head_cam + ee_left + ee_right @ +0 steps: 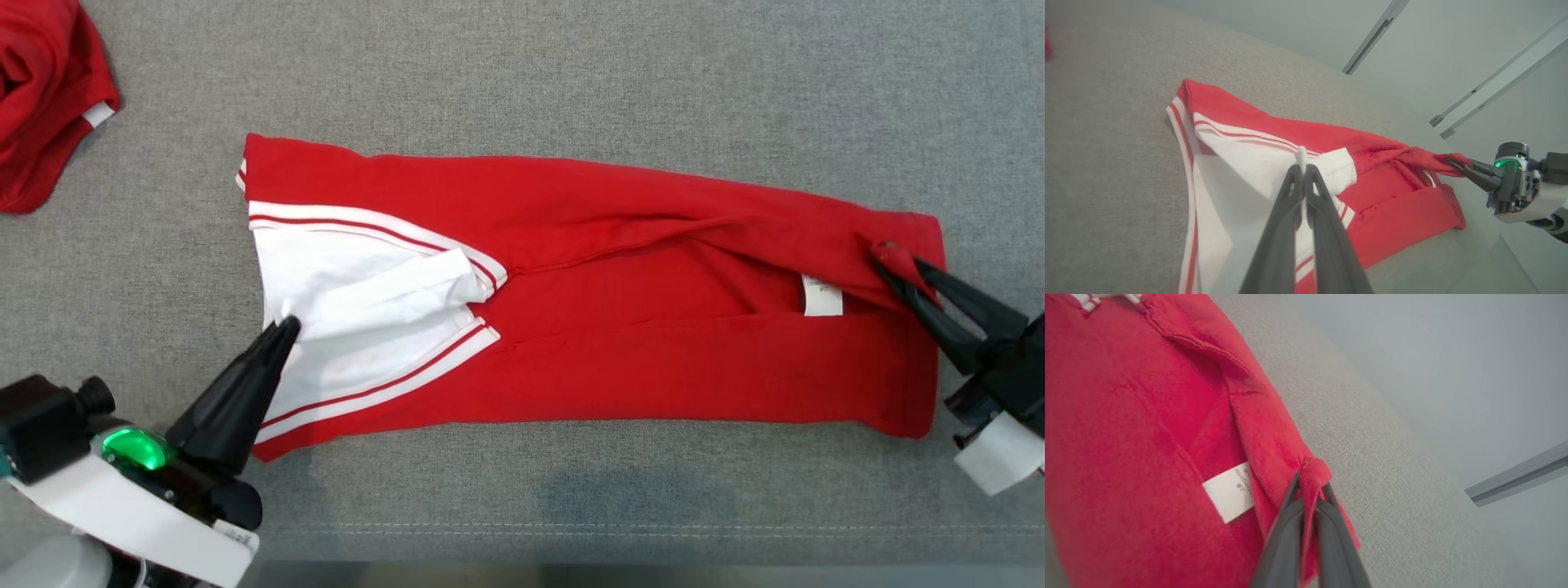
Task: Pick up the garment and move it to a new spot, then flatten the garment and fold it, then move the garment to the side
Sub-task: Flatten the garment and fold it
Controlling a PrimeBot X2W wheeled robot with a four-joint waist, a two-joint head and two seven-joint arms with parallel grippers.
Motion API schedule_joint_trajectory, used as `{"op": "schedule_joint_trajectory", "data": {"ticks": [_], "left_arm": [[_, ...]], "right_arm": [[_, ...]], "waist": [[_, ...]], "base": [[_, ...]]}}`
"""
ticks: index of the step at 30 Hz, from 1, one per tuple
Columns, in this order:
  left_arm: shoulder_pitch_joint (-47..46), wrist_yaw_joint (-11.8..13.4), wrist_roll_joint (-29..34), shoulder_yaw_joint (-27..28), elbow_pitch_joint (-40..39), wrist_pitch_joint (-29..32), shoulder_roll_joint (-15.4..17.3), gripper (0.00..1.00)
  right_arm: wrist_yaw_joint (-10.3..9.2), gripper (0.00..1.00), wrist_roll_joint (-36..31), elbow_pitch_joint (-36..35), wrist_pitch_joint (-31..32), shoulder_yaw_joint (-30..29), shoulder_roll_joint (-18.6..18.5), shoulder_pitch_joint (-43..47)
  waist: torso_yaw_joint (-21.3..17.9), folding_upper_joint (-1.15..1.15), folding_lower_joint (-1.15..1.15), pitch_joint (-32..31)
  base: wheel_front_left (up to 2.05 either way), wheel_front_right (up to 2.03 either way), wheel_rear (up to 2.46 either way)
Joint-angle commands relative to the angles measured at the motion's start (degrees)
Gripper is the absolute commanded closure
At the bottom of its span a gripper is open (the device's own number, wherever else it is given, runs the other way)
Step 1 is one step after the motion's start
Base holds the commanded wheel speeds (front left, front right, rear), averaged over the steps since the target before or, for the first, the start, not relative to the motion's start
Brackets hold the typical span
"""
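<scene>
Red garment point(637, 327) lies folded lengthwise on the grey cloth-covered bench point(571, 82), left pincer point(286, 327) at its white end, right pincer point(894, 265) at its hem. Left wrist: pincer clenched on white fabric. Right wrist: pincer clenched on a red fold beside the label point(1231, 492).

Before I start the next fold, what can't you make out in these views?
- Print on the white label: right wrist view, too small and blurred to read; head view, one edge tucked under a red fold.
- How many layers the left gripper and right gripper pinch on the garment: hidden by their own fingers.
- The other red cloth: head view, cut off by the top-left edges, so its type is unclear.
</scene>
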Motion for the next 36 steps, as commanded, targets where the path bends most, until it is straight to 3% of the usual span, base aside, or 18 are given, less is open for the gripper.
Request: {"op": "schedule_joint_trajectory", "data": {"ticks": [1, 3, 4, 5, 6, 11, 16, 24, 31, 36], "left_arm": [[0.0, -0.4, -0.5, 2.5, -0.7, -0.6, 2.1, 1.00], [1.1, -0.8, -1.4, 2.1, -0.2, -0.7, 1.2, 1.00], [1.6, -0.7, -2.0, 1.8, 0.3, -0.5, 0.9, 0.86], [2.1, -0.3, -2.4, 1.5, 0.9, -0.3, 0.5, 0.36], [2.4, 0.0, -2.7, 1.4, 1.5, -0.3, 0.1, 0.00], [3.4, 3.0, -0.6, 1.6, 4.3, -0.5, -1.3, 0.00], [2.6, 8.3, 5.4, 2.3, 5.6, -0.6, -1.4, 0.00], [0.3, 17.0, 13.7, 3.5, 5.3, -0.7, -3.6, 0.00], [-1.2, 20.7, 17.4, 5.5, 7.9, -0.7, -7.7, 0.00], [-0.1, 21.1, 21.2, 7.3, 10.6, -0.7, -10.5, 0.00]], "right_arm": [[0.17, 0.88, -0.4, -1.4, -0.3, -0.3, -1.2, 2.6], [0.17, 0.56, 0.0, -0.9, -0.3, -2.1, -0.3, 4.4], [0.17, 0.12, 0.3, -0.6, -0.3, -2.8, 0.2, 5.3], [0.17, 0.00, 0.6, -0.7, -0.3, -3.4, 0.7, 6.0], [0.17, 0.00, 0.9, -0.9, -0.3, -4.0, 1.2, 6.8], [0.17, 0.00, 1.4, -2.4, -0.3, -7.2, 2.9, 11.9], [0.17, 0.00, 4.2, -5.1, -0.3, -10.7, 5.5, 17.0], [0.17, 0.00, 13.9, -8.3, -0.3, -23.9, 19.0, 20.6], [0.17, 0.00, 15.2, -3.5, -0.3, -28.0, 26.8, 18.6], [0.17, 0.00, 14.6, 1.8, 0.7, -28.5, 29.9, 17.5]], "waist": [[0.0, 0.00, 0.00, -0.1], [0.1, 0.00, 0.00, -0.4], [0.1, 0.00, 0.00, -0.5], [0.1, 0.00, 0.00, -0.7], [0.1, 0.00, 0.00, -1.0], [0.5, 0.00, 0.00, -2.8], [0.6, 0.00, 0.00, -5.2], [-0.9, 0.00, 0.00, -9.8], [-2.2, 0.00, 0.00, -13.6], [-2.7, 0.00, 0.00, -16.8]], "base": [[0.00, 0.00, 0.00], [0.00, 0.00, 0.00], [0.00, 0.00, 0.00], [0.00, 0.00, 0.00], [0.00, 0.00, 0.00], [0.00, 0.00, 0.00], [0.00, 0.00, 0.00], [0.00, 0.00, 0.00], [0.00, 0.00, 0.00], [0.00, 0.00, 0.00]]}}
